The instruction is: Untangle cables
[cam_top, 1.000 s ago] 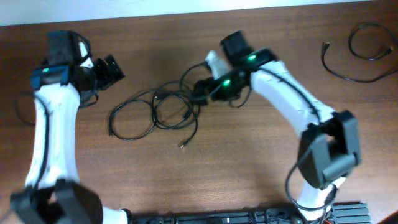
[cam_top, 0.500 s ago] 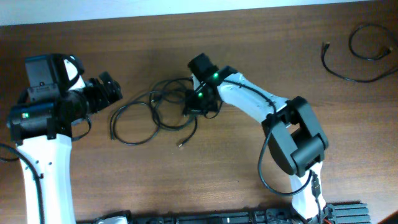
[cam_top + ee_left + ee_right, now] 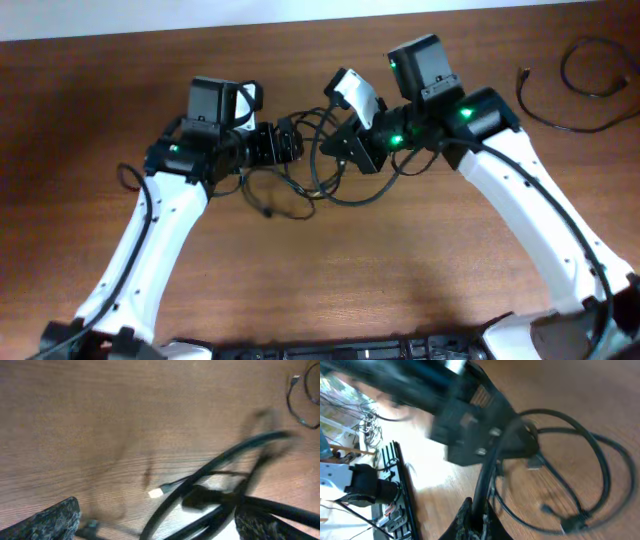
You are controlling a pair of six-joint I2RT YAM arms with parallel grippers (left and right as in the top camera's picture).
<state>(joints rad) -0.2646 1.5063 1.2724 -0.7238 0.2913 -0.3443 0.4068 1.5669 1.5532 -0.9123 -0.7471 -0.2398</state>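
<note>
A tangle of thin black cables point(image 3: 300, 185) lies at the table's middle, between my two grippers. My right gripper point(image 3: 342, 147) is shut on one black strand point(image 3: 487, 480), which runs up from between its fingertips point(image 3: 481, 519). Loose loops point(image 3: 592, 460) spread to the right of that strand in the right wrist view. My left gripper point(image 3: 290, 140) stands open at the tangle's left side. Its fingers point(image 3: 55, 519) are wide apart with several strands point(image 3: 210, 502) passing between them. A white plug tip point(image 3: 156, 493) shows just ahead of them. The left gripper's dark body point(image 3: 475, 425) fills the upper part of the right wrist view.
A separate black cable point(image 3: 575, 85) lies in a loose loop at the table's far right corner, and this separate cable point(image 3: 305, 397) also shows at the top right of the left wrist view. A black rack point(image 3: 360, 350) runs along the front edge.
The right gripper went from open to shut on a strand and rose. The left arm swung right, up to the tangle. The cables have bunched up between the grippers.
</note>
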